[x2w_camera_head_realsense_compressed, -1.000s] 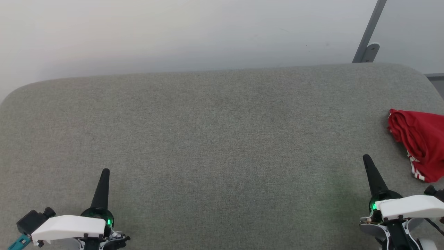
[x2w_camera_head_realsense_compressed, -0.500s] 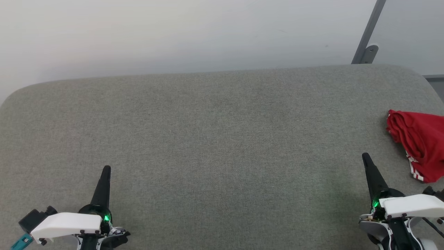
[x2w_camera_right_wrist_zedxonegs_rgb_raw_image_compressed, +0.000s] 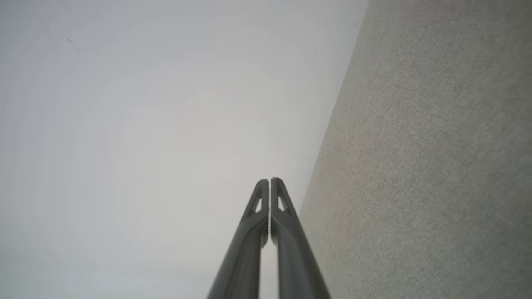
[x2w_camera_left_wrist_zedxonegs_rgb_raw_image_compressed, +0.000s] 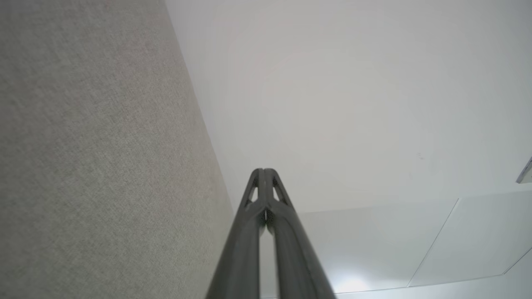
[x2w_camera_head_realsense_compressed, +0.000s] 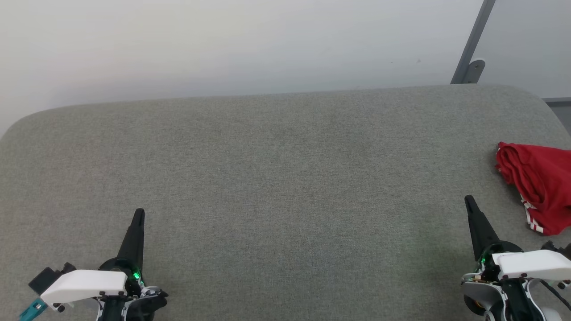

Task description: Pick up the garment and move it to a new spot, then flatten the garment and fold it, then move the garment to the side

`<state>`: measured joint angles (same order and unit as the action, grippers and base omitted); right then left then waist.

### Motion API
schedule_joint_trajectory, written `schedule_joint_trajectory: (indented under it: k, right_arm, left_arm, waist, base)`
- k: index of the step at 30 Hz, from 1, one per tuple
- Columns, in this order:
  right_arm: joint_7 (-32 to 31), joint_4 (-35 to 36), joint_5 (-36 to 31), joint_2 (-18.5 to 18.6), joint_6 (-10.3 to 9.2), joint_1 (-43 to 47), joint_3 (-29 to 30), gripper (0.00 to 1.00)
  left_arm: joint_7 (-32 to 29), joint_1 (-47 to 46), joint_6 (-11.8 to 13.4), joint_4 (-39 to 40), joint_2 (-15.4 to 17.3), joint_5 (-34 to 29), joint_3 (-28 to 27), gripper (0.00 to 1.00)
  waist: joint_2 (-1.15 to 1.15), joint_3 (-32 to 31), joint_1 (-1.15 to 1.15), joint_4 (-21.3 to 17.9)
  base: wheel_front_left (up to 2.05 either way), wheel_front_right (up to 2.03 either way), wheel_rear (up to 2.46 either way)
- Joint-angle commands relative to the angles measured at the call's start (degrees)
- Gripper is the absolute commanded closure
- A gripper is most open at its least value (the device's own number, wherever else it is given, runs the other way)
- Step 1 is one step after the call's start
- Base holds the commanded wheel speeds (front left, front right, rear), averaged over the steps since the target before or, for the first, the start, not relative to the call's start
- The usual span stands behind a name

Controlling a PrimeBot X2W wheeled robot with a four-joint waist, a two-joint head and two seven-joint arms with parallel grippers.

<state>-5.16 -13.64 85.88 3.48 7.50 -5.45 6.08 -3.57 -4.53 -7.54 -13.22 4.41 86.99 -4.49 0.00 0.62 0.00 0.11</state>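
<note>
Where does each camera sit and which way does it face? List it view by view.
Head view: on the head, facing forward and down at the grey cushion; left claw and right claw low, garment at right edge.
Left wrist view: on the left wrist, along its shut claw toward the wall.
Right wrist view: the same, on the right wrist.
Shared: the cushion.

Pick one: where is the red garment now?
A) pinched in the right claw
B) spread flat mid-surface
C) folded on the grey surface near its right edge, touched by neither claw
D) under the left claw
C: the garment lies folded on the grey surface by its right edge, apart from the right claw; that one and the left claw are shut and empty.
</note>
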Motion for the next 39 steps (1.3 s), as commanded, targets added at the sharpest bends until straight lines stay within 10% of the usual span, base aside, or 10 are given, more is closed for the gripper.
schedule_joint_trajectory:
  k: [1, 39]
  right_arm:
    - [-0.46, -0.12, 1.12, -0.29, -0.01, -0.83, 0.24, 1.00]
    - [-1.49, -0.48, 6.63, -0.68, -0.01, -1.01, 0.51, 1.00]
  left_arm:
    - [-0.45, -1.13, 0.09, -0.06, 0.02, 1.48, -0.31, 1.00]
    - [-2.48, -2.03, 0.10, -0.85, -0.95, 6.11, -1.24, 1.00]
  waist:
    - [0.00, -0.03, 0.00, -0.01]
    - [0.00, -0.44, 0.00, -0.11]
  base:
    - [0.00, 0.00, 0.00]
    - [0.00, 0.00, 0.00]
